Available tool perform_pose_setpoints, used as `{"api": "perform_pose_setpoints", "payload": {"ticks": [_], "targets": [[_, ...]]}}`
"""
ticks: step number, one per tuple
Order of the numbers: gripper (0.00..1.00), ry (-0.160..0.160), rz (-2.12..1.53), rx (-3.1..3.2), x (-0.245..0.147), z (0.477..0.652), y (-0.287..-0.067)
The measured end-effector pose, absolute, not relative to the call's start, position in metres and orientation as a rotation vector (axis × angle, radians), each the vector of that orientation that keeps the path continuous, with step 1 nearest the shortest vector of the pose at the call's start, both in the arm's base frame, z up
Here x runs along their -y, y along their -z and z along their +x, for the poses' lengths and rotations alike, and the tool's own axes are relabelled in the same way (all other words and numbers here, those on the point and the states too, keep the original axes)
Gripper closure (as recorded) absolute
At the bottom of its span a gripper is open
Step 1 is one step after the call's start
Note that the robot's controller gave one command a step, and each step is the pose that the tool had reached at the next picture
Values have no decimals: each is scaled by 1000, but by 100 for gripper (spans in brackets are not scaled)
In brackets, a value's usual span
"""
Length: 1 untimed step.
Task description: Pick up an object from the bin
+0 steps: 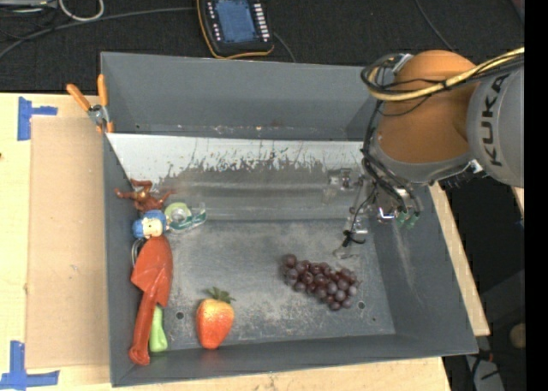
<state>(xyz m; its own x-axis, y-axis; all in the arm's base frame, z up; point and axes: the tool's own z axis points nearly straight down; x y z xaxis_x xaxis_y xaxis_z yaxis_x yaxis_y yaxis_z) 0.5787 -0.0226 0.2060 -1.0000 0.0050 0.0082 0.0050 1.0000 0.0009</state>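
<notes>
My gripper (353, 237) hangs at the right side of the bin, just above and to the right of a bunch of dark purple grapes (319, 281) that lies on the floor at the front right. Its fingertips sit a little apart with nothing between them. An orange-red strawberry (214, 318) with a green top lies near the front, left of the grapes.
Along the left wall lie a red floppy toy (151, 288) with a green piece (158, 334) at its base, a small blue-and-white figure (147, 227), a clear greenish thing (182, 216) and a brown figure (144, 195). The arm's orange cover looms over the right rim.
</notes>
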Motion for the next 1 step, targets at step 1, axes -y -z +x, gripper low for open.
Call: {"api": "perform_pose_setpoints", "payload": {"ticks": [1], "targets": [[0, 1, -6, 3141, 23, 580, -210]]}}
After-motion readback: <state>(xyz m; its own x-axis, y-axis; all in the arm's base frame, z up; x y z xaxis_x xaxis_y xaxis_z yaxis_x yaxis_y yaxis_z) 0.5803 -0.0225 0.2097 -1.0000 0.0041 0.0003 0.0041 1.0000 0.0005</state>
